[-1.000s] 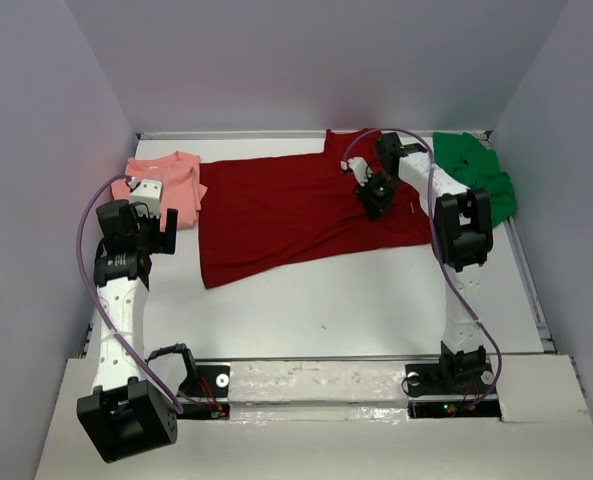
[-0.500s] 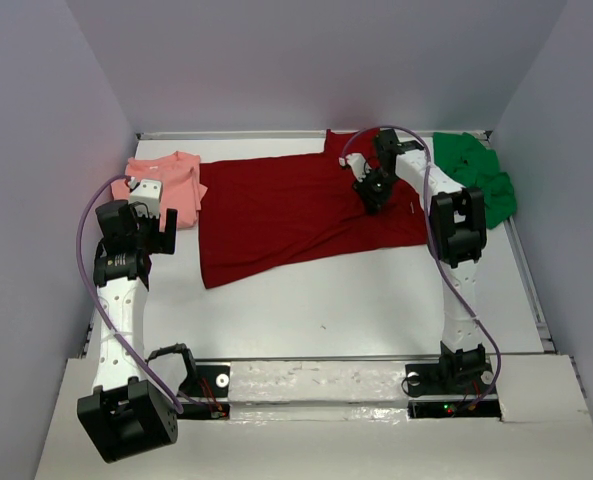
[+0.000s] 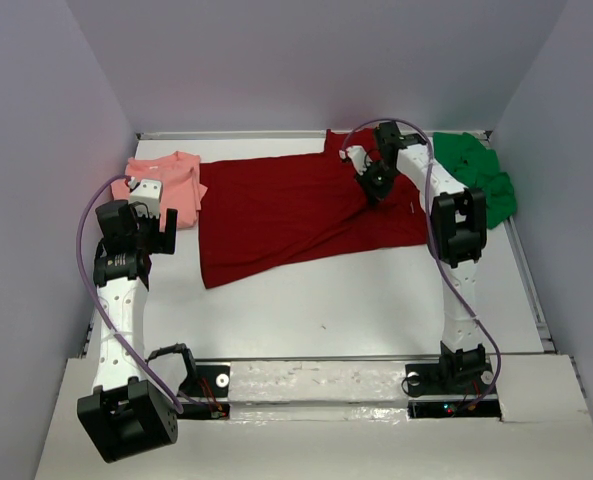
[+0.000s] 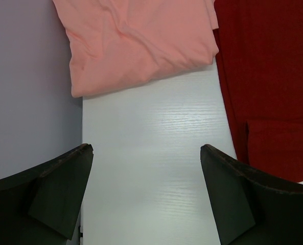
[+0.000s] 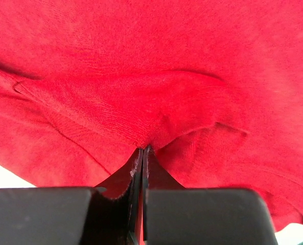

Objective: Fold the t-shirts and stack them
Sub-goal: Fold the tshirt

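The dark red t-shirt (image 3: pixel 286 205) lies spread across the middle back of the table. My right gripper (image 3: pixel 374 190) is shut on a pinch of its cloth near the right side; in the right wrist view the red t-shirt (image 5: pixel 151 76) fills the frame and puckers into the closed gripper (image 5: pixel 144 149). The salmon pink t-shirt (image 3: pixel 171 185) lies folded at the back left, and also shows in the left wrist view (image 4: pixel 136 41). The bright green t-shirt (image 3: pixel 481 175) lies bunched at the back right. My left gripper (image 3: pixel 146 232) is open and empty over bare table (image 4: pixel 146 148), near the pink t-shirt.
Grey walls enclose the white table (image 3: pixel 356 300) on the left, back and right. A red edge of the spread t-shirt (image 4: pixel 274 102) lies just right of my left gripper. Purple cables loop off both arms.
My right gripper has moved a little toward the back of the table, pulling the pinched red cloth with it. The left arm has not moved.
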